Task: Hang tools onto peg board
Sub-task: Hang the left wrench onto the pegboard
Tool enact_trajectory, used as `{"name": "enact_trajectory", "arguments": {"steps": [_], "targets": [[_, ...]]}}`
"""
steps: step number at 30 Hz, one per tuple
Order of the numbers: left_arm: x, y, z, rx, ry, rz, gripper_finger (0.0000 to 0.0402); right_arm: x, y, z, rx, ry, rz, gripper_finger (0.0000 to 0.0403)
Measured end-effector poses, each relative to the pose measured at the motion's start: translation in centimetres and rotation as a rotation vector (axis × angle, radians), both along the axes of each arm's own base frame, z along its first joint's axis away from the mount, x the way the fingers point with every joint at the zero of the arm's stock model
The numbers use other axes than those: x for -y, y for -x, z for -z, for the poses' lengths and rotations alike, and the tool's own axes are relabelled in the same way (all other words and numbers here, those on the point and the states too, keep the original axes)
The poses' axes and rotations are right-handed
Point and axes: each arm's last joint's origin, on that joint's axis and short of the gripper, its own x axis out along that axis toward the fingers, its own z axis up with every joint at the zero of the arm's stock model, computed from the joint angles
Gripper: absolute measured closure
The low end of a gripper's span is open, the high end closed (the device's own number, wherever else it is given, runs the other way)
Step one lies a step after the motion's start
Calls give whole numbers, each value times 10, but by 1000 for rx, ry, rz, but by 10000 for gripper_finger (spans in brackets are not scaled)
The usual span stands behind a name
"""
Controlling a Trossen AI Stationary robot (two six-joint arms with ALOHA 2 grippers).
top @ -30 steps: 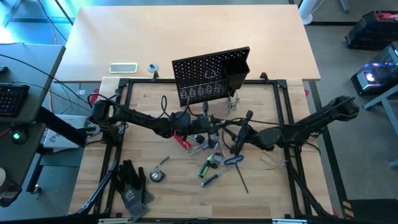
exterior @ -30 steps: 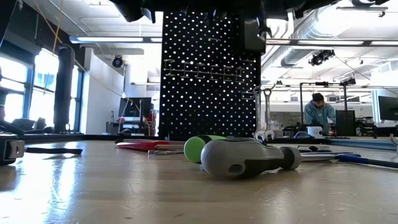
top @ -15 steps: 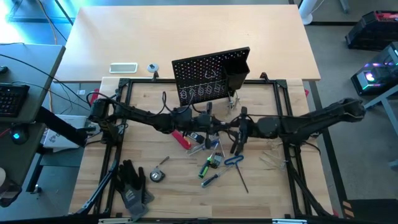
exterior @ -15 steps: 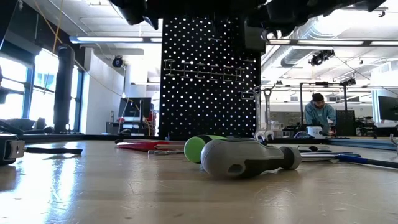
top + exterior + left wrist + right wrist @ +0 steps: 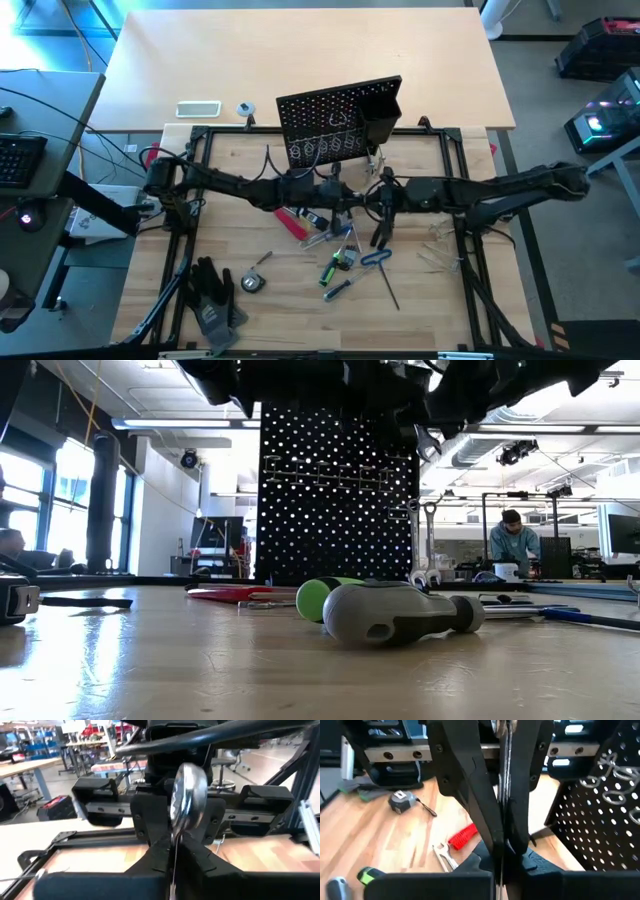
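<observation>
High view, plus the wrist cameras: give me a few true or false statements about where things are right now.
1. Both end effectors, left and right, meet in front of the peg board. True.
2. The black gloves hang on the peg board. False: they lie on the table.
3. The right end effector is shut on a silver wrench. True.
4. The tape measure sits in the peg board's bin. False: it lies on the table beside the gloves.
</observation>
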Motion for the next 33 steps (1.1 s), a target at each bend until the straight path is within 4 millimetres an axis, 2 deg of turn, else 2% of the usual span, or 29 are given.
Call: {"name": "enact_trajectory", "arguments": {"steps": [6, 11, 18, 23, 28, 33], "targets": [[-11, 3, 8, -109, 38, -40, 324, 13, 11, 12, -134, -14, 51, 400], [-11, 3, 12, -145, 37, -9, 292, 27, 36, 22, -119, -52, 116, 400], [-7, 3, 10, -126, -18, 71, 285, 41, 73, 38, 6, -94, 50, 401], [-1, 3, 10, -117, -22, 157, 285, 51, 86, 63, 107, -126, -29, 401], [3, 6, 17, -141, -21, 170, 284, 63, 101, 99, 83, -141, 36, 401], [4, 11, 26, -128, -8, 170, 284, 72, 107, 108, 98, -149, 44, 401]]}}
